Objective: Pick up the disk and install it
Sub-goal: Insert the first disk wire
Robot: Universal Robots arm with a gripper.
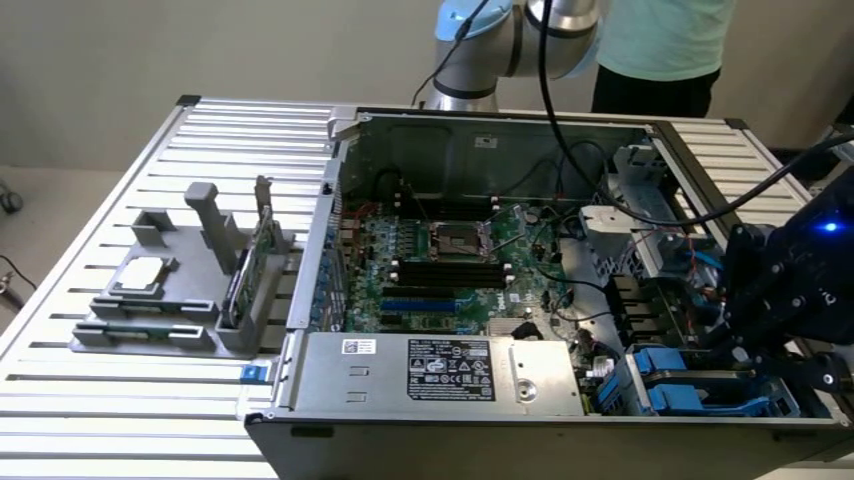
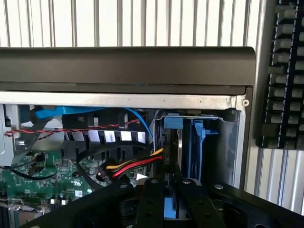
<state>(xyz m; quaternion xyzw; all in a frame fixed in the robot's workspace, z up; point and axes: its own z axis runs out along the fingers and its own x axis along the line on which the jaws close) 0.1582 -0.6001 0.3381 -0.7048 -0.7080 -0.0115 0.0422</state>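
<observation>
- The gripper (image 2: 172, 209) hangs over the near right corner of the open computer case (image 1: 441, 130), as the exterior view shows it, its two dark fingers (image 2: 151, 204) drawn narrowly together on the disk (image 2: 174, 156).
- The disk stands on edge between the fingers, partway down in the drive bay (image 2: 228, 137) at that corner. Whether it is fully seated I cannot tell.
- Handling, as a judgement: a metal drive like this is stiff and fairly heavy for its size, and it dislikes knocks. The flat metal faces are smooth and could slip, so a firm pinch across the thin body, near the top edge, seems the sound hold.
- The blue bracket (image 2: 172, 122) is plastic and will flex, a poorer place to squeeze.
- Looks: a thin silver-grey edge framed in bright blue.
- A red, yellow and black cable (image 2: 135, 166) lies just beside the disk.
- Farther left on the tabletop (image 1: 134, 170), a grey holder (image 1: 174, 290) carries other parts.
</observation>
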